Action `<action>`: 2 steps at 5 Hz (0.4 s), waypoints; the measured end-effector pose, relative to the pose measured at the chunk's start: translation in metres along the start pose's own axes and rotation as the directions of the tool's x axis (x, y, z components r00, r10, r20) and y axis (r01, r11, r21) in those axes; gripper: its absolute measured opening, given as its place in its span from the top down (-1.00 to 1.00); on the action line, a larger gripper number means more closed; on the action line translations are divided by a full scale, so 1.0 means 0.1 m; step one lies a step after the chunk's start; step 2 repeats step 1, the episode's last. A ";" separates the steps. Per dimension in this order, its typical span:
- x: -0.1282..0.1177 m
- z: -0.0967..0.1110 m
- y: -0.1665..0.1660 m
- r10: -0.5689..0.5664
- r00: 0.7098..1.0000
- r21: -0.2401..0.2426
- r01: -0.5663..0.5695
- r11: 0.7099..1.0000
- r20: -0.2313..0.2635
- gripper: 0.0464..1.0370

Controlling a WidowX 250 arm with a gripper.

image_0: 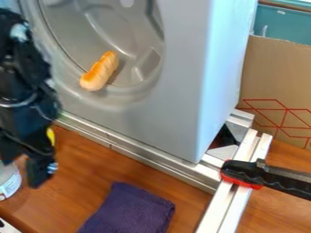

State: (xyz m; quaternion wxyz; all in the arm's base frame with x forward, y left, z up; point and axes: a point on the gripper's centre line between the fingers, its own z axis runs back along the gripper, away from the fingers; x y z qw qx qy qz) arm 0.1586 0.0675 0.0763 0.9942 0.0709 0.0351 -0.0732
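Note:
The black gripper (33, 157) hangs down at the left edge of the camera view, over the wooden surface and in front of the grey appliance (173, 104). I cannot make out anything held in it. An orange-and-tan bread roll (99, 71) lies at a slant in the appliance's round recess, to the right of the arm and higher in the view. Below and right of the gripper, a folded dark purple cloth (130, 210) rests on the wood. Close by the gripper are a small yellow thing (50, 136), partly hidden behind it, and a white-labelled container (9, 183).
Metal rails (139, 155) run along the appliance's base and down toward the bottom right. A black-and-red clamp (246, 173) grips the rail at the right. Behind it stands a cardboard box (273, 77) with red lines, with a teal surface (285, 23) at the upper right.

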 end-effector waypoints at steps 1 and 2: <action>-0.11 0.08 0.16 -0.027 1.000 0.030 0.026 0.999 0.015 -0.92; -0.11 0.08 0.16 -0.027 1.000 0.030 0.026 0.999 0.015 -0.92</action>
